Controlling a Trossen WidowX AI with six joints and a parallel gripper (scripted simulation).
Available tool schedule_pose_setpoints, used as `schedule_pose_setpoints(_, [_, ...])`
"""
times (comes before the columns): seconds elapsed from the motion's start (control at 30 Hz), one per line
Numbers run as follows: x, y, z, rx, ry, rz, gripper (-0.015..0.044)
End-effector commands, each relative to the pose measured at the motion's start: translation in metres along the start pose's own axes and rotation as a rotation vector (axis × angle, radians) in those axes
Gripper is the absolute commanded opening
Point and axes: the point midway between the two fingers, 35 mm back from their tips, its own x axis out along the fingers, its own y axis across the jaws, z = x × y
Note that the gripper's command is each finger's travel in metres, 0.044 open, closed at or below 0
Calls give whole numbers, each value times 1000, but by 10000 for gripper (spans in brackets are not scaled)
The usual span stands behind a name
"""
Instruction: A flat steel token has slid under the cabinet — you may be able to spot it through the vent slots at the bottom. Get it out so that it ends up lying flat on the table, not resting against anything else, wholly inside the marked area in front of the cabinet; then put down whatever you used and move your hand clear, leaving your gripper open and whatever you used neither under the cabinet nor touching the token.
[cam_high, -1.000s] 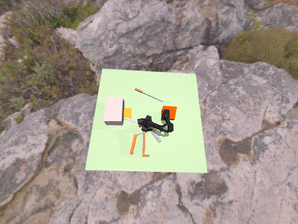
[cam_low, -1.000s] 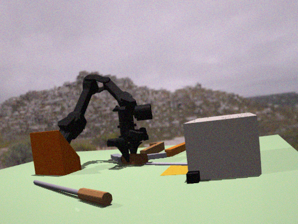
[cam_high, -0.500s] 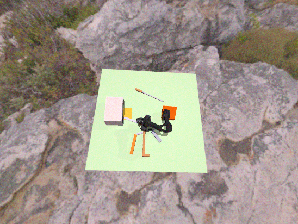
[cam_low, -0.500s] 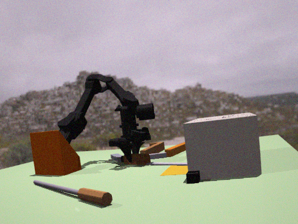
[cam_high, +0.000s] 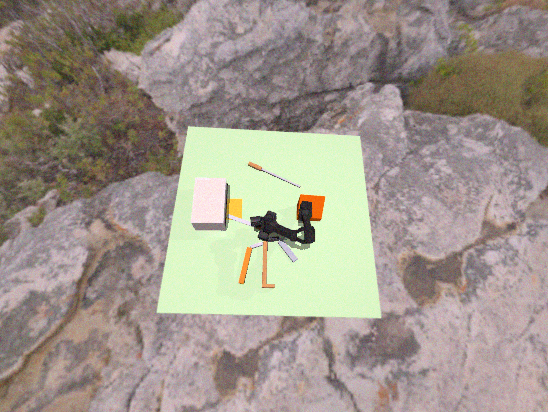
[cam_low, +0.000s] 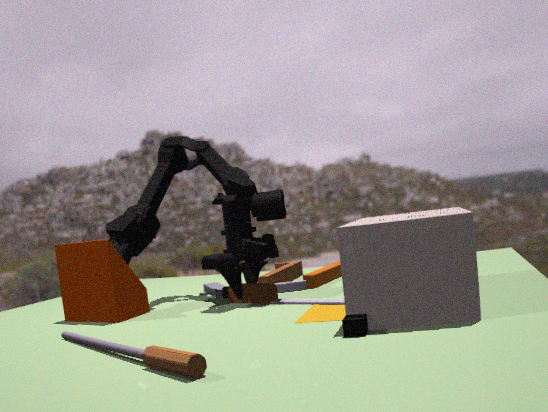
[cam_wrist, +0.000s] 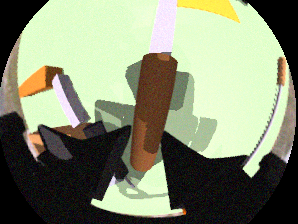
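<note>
token's spot is hidden from view; the gripper holds a brown handle clamped, its pale shaft crossing toward the cabinet near the yellow area.

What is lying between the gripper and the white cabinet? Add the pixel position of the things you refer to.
The thin pale blade of the brown-handled tool (cam_wrist: 156, 95) runs from the gripper (cam_high: 254, 223) (cam_low: 243, 296) (cam_wrist: 147, 131) toward the cabinet (cam_high: 210, 202) (cam_low: 410, 275), passing beside the yellow area (cam_high: 235, 207) (cam_low: 322, 313) (cam_wrist: 212, 7), in the top view.

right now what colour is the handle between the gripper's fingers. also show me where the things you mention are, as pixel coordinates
Brown (cam_low: 260, 293) (cam_wrist: 154, 105), with a lighter orange-brown lower end; it shows best in the wrist view.
</note>
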Motion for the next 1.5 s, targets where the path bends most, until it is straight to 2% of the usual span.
schedule_pose_setpoints(0.0, [0,0,0,0,0,0,226])
schedule_pose_setpoints(0.07, [0,0,0,0,0,0,270])
schedule_pose_setpoints(0.67, [5,-1,-5,-1,-3,3,270])
schedule_pose_setpoints(0.83, [2,1,-1,-8,-7,6,139])
schedule_pose_setpoints(1.1, [2,1,-1,-8,-7,6,85])
schedule_pose_setpoints(1.2, [2,1,-1,-8,-7,6,6])
schedule_pose_setpoints(1.47, [2,1,-5,-5,-6,5,0])
